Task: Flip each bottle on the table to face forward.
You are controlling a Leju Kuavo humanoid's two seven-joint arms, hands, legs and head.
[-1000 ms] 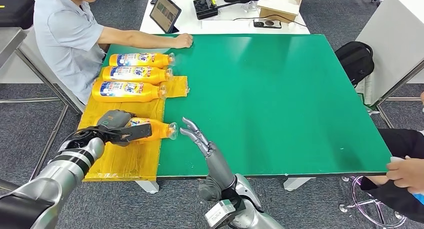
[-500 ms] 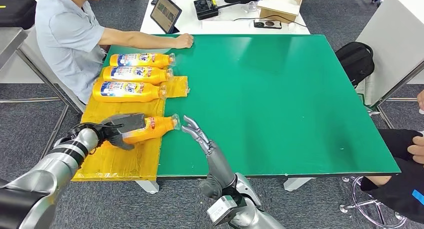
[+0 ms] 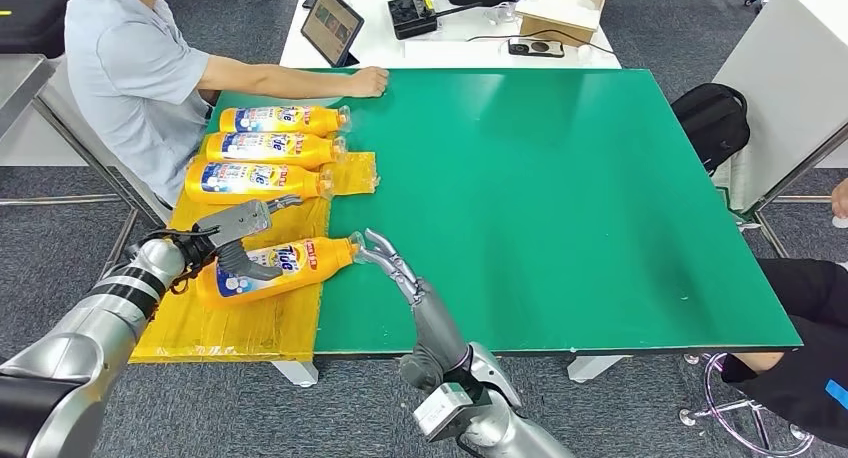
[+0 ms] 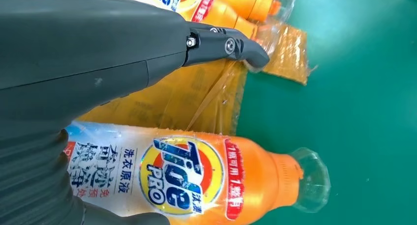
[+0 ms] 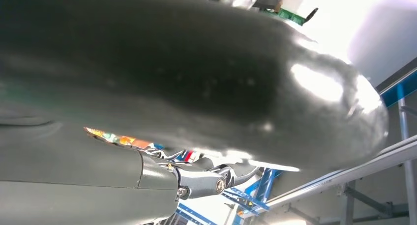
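Bottle label-up — left hand open over it

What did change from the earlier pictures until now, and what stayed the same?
The nearest bottle was rolled over: before, the left hand covered its body; now its Tide label faces up. That hand has opened, with fingers spread over the bottle's base end. The right hand stayed almost still, high above the table. The three far bottles and the seated person stayed put.

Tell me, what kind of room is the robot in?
Probably a robot test lab or office: a green table with orange detergent bottles, a tablet and electronics on a white desk, grey carpet, and a person seated nearby.
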